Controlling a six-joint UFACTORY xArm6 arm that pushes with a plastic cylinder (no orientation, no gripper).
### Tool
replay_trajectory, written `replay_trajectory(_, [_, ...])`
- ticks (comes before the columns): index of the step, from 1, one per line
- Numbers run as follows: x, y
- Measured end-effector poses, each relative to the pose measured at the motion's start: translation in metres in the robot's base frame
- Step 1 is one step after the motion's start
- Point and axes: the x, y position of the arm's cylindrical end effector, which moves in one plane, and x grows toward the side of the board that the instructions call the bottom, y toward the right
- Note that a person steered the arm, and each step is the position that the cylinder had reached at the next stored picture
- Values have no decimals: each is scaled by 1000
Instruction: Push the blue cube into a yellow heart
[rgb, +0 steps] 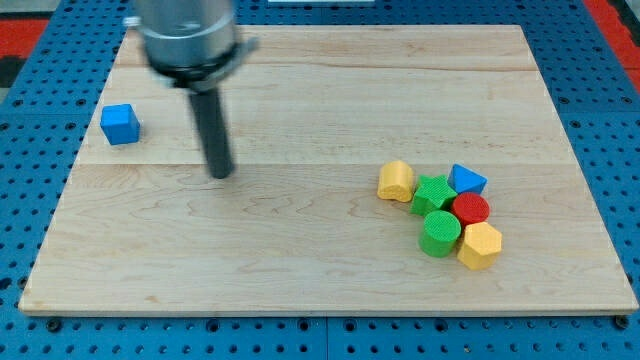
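The blue cube (120, 124) sits near the left edge of the wooden board, in the view's upper left. The yellow heart (396, 181) lies right of centre, at the left end of a cluster of blocks. My tip (221, 174) rests on the board to the right of the blue cube and slightly lower, about a hundred pixels away and not touching it. The yellow heart is far to the tip's right.
Clustered right of the heart: a green block (434, 193), a blue triangle (467, 180), a red cylinder (470, 209), a green cylinder (440, 233) and a yellow hexagon (480, 245). The wooden board (300, 260) lies on a blue pegboard.
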Motion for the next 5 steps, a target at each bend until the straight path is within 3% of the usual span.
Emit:
replay_trajectory(1, [-30,-98])
replay_trajectory(2, [-91,-121])
replay_trajectory(3, [-93,-88])
replay_trajectory(4, [-126,-139])
replay_trajectory(5, [-128,-77])
